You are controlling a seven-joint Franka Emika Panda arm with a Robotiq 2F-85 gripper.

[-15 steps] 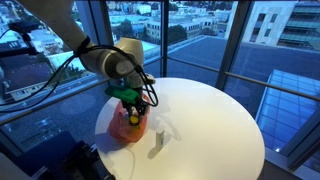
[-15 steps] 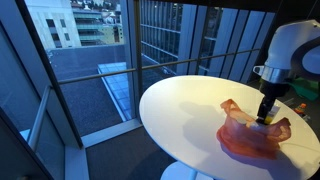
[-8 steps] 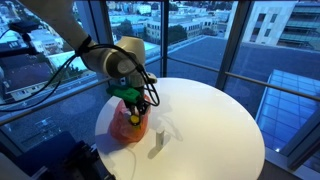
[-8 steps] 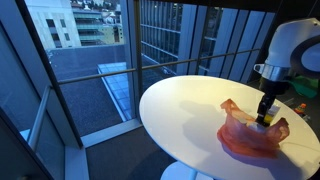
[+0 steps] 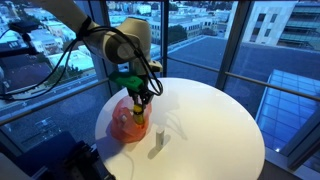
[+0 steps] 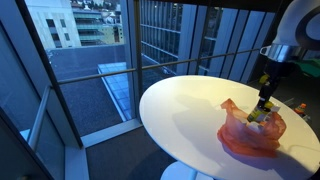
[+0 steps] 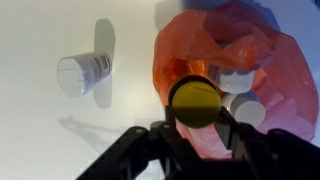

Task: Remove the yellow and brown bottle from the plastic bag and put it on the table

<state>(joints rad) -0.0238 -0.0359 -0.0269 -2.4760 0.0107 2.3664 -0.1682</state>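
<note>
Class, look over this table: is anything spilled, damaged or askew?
Nothing stands out. The crumpled orange plastic bag lies open on the round white table, the tool grips the yellow-topped bottle above it, and the small white cylinder stands beside the bag; no spill shows.

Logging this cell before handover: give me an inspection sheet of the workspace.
Surface: round white table, no spills seen.
Job's things: yellow-capped bottle between the jaws, above the orange plastic bag; not yet on the table.
Clutter: white container beside the bag, apart from it.
Grippers: gripper shut on the bottle.
Cables: black cables along the arm.
Surroundings: glass windows, city buildings outside.
</note>
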